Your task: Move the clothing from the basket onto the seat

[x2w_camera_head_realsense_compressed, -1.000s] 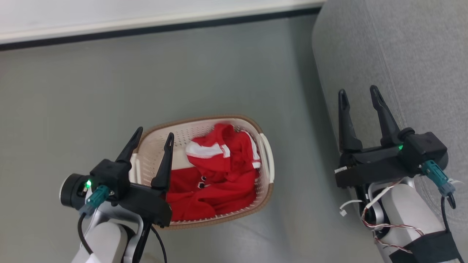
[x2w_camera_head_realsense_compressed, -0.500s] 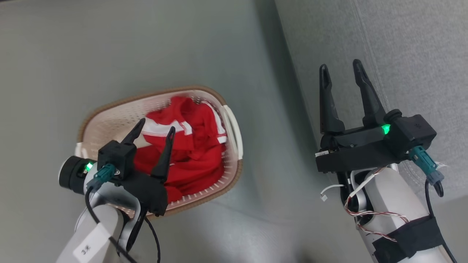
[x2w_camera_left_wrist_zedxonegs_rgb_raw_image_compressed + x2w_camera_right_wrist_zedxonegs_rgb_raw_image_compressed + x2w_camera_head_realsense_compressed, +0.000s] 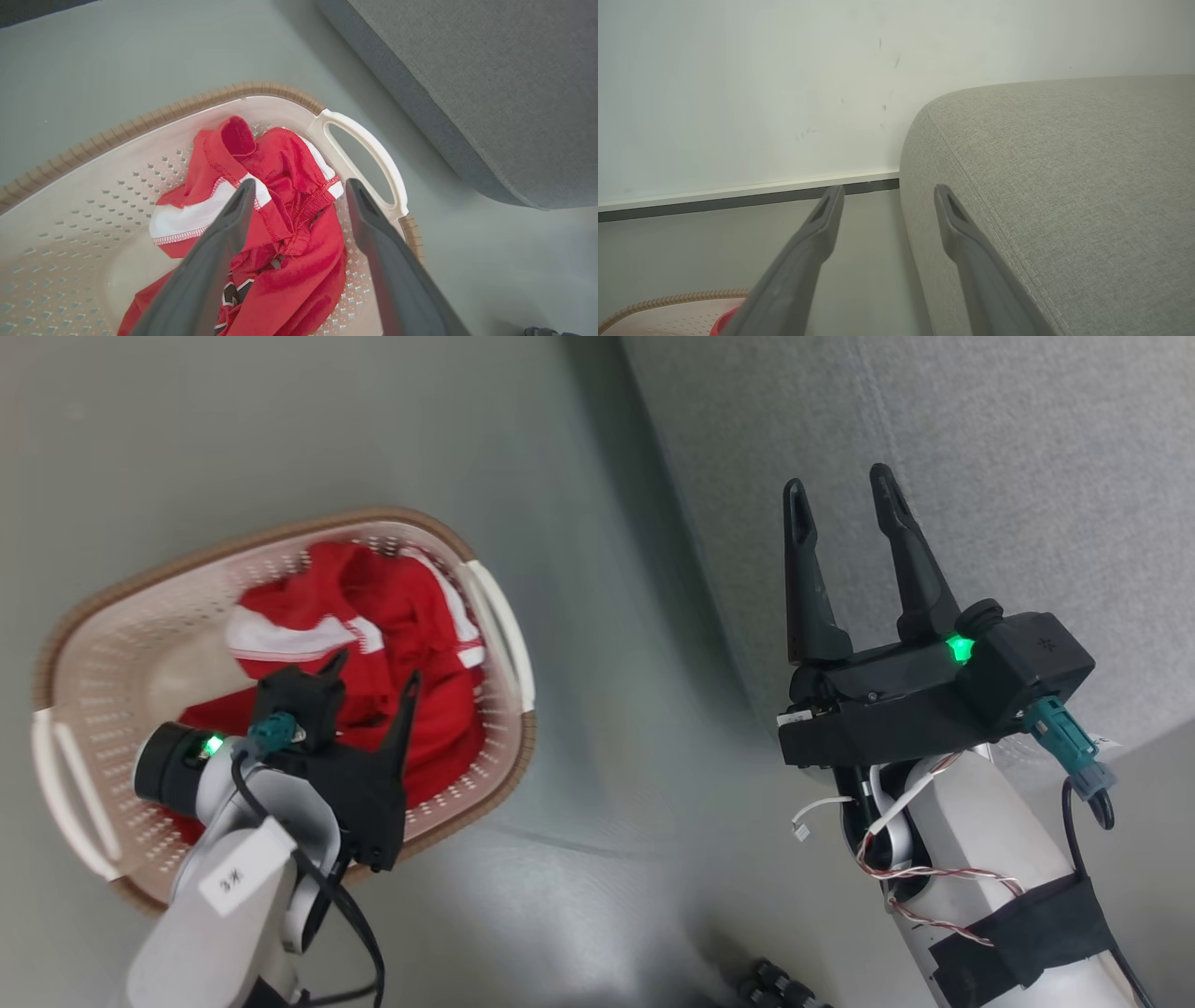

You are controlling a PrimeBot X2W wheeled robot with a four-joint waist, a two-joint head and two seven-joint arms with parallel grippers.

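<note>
- Head view: the clothing (image 3: 373, 616), a crumpled red heap with white panels, lies inside the basket (image 3: 280, 527), bunched toward its 2 o'clock side near one white handle (image 3: 499, 625).
- The basket sits on the grey floor (image 3: 280, 411) at 9 o'clock of the frame, apart from the seat (image 3: 934, 411).
- The left gripper (image 3: 373, 670) hangs over the heap, fingers spread wide and empty. The left wrist view shows red fabric between and beyond the two fingertips; contact is unclear.
- The seat, grey and woven, occupies the 1 o'clock corner.
- The right gripper (image 3: 838, 481), at 3 o'clock, is likewise spread, grasping nothing, fingers pointing to 12 over the seat's edge.
</note>
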